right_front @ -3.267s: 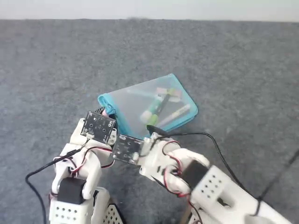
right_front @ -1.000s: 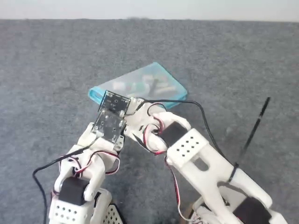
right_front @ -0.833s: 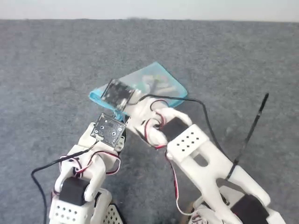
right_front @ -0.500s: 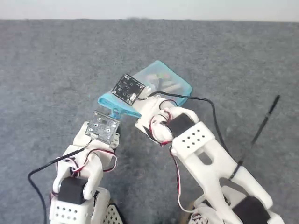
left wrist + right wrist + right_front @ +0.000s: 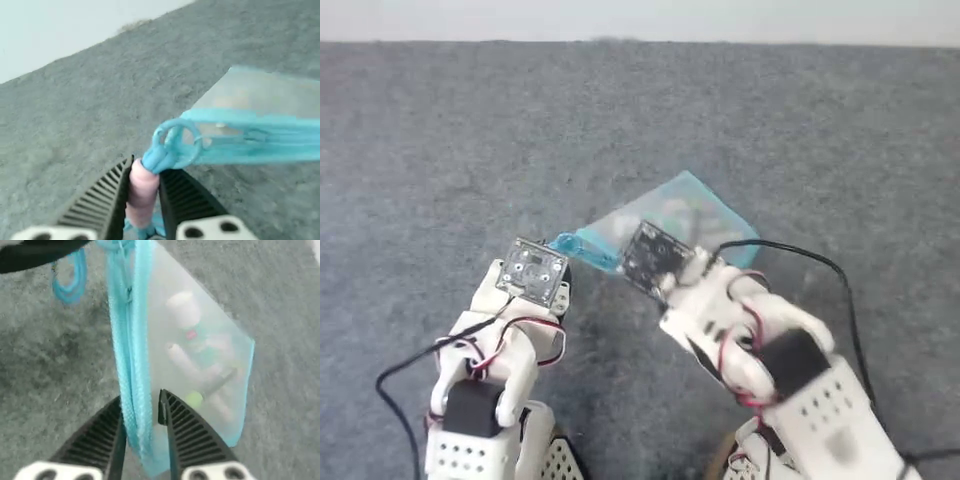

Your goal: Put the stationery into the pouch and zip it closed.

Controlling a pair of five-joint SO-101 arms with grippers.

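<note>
**Left fingers** (image 5: 102, 202) are clamped on a pink tab (image 5: 141, 187) that sits squarely between them. Just beyond their tips, a blue cord ring (image 5: 176, 142) links the tab to a corner of the pouch (image 5: 260, 107), which stretches away from the fingers.

**Right fingers** (image 5: 190, 437) are narrowed onto the pouch's blue zip band (image 5: 131, 365), which runs straight out from between them. The translucent body of the pouch lies to one side of these fingers. Inside it is the stationery (image 5: 195, 355), several pen-like pieces.

**High view:** the pouch (image 5: 692, 210) spans from one pair of fingers to the other over the grey tabletop (image 5: 440, 150). Whether it touches the surface cannot be told.
</note>
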